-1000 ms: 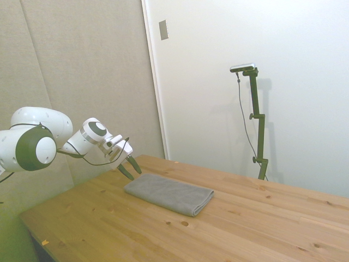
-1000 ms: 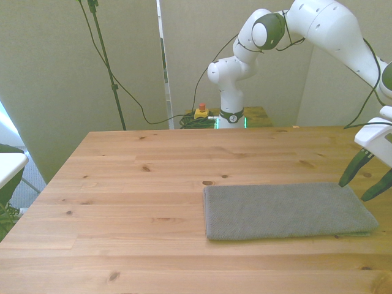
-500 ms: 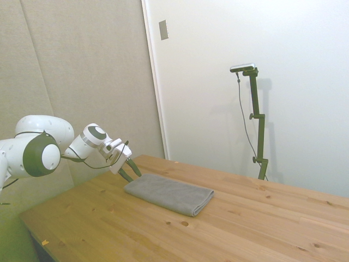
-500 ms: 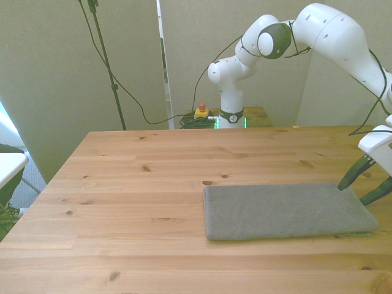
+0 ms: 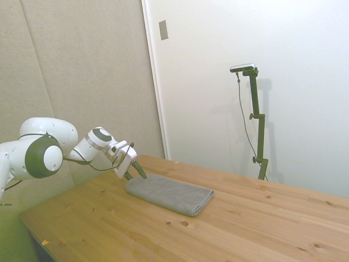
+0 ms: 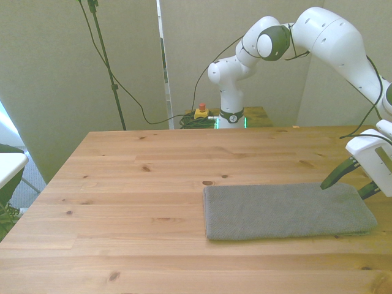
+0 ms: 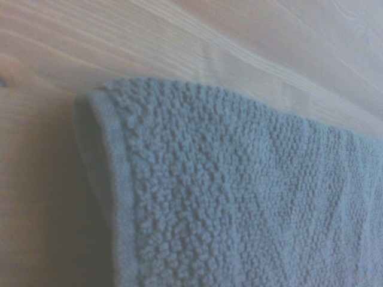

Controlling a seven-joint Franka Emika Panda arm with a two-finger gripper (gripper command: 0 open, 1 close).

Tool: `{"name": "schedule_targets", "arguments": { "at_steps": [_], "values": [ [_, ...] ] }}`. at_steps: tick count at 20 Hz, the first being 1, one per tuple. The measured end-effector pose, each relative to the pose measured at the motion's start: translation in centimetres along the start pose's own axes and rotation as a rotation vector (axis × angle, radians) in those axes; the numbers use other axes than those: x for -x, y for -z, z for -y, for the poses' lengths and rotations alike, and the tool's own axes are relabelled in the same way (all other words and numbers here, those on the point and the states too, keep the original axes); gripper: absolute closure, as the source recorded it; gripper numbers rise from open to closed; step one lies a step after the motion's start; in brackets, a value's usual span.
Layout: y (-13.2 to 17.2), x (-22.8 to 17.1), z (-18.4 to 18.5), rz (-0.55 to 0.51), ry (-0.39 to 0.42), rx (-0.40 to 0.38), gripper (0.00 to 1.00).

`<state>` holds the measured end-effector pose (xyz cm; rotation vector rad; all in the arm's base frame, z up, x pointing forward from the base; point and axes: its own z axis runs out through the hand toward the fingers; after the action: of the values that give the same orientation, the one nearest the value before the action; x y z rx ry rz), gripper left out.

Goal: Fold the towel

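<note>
Towel [image 6: 285, 210] flat on table [image 6: 135, 184], long axis across front view. Tool [image 6: 346, 182] open, empty, at towel's short end on front view's right, far corner.

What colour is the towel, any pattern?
Plain mid-grey towel, no pattern; nubbly weave shows best in the wrist view.

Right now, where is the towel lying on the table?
The grey towel lies flat on the wooden table, toward the front view's right and about midway between its front and back edges. The gripper, fingers open, sits at the towel's right-hand end.
</note>
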<state>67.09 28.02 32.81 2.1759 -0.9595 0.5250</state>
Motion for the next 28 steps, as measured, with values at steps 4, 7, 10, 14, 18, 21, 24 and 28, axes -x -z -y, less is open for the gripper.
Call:
{"name": "schedule_targets", "arguments": {
  "at_steps": [4, 7, 10, 14, 18, 21, 24, 28],
  "values": [
    [-0.07, -0.3, 0.14, -0.001, -0.003, -0.017, 1.0],
    [-0.05, -0.31, 0.17, -0.001, 0.003, -0.019, 1.0],
    [-0.1, -0.07, 0.38, 0.0, 0.01, -0.026, 1.0],
    [-0.26, 0.07, 0.61, 0.013, 0.015, -0.04, 1.0],
    [-0.6, 0.06, 0.78, 0.023, 0.017, -0.052, 1.0],
    [-0.67, 0.24, 0.91, 0.024, 0.022, -0.064, 1.0],
    [-0.65, 0.26, 0.96, 0.029, 0.024, -0.078, 1.0],
    [-0.56, -0.55, 0.47, 0.038, 0.014, -0.111, 1.0]
  ]
}}
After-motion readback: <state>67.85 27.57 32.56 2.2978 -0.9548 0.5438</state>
